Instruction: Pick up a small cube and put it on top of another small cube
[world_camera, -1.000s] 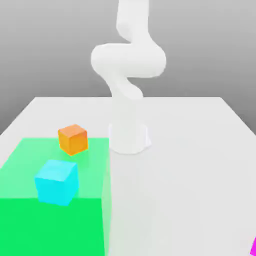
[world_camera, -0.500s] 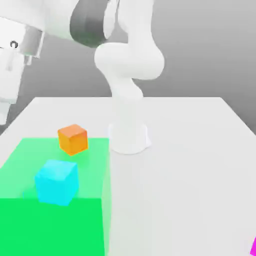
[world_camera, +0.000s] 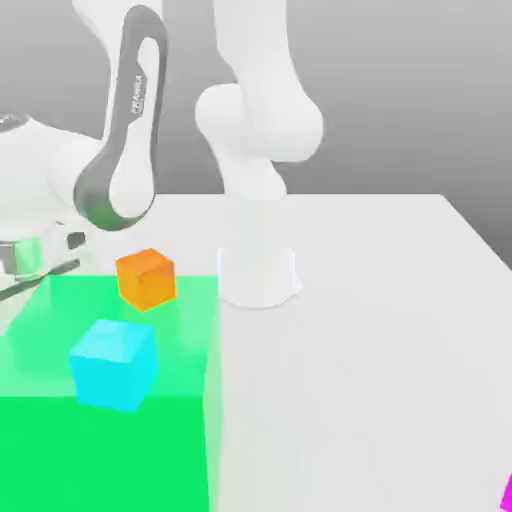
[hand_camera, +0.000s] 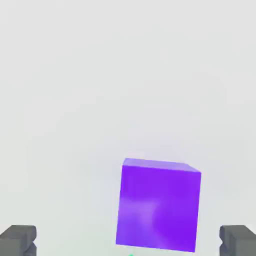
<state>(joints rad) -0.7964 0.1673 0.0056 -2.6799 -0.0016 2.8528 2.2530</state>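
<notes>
In the hand view a purple cube (hand_camera: 159, 204) rests on the white surface, below my gripper (hand_camera: 128, 241). The two dark fingertips (hand_camera: 18, 240) stand wide apart, one on either side of the cube and clear of it, so the gripper is open and holds nothing. In the exterior view my hand (world_camera: 28, 262) hangs low at the far left, over the table's edge. An orange cube (world_camera: 146, 278) and a larger cyan cube (world_camera: 113, 363) sit on a green patch (world_camera: 110, 450) to the right of the hand.
The arm's white base (world_camera: 258, 275) stands mid-table, with its links arching over to the exterior view's left. White table (world_camera: 380, 330) stretches to the right of the base. A magenta sliver (world_camera: 507, 494) shows at the lower right corner.
The arm has swung from upright over to the exterior view's left and come down, bringing the hand low beside the green patch. The orange and cyan cubes have not moved.
</notes>
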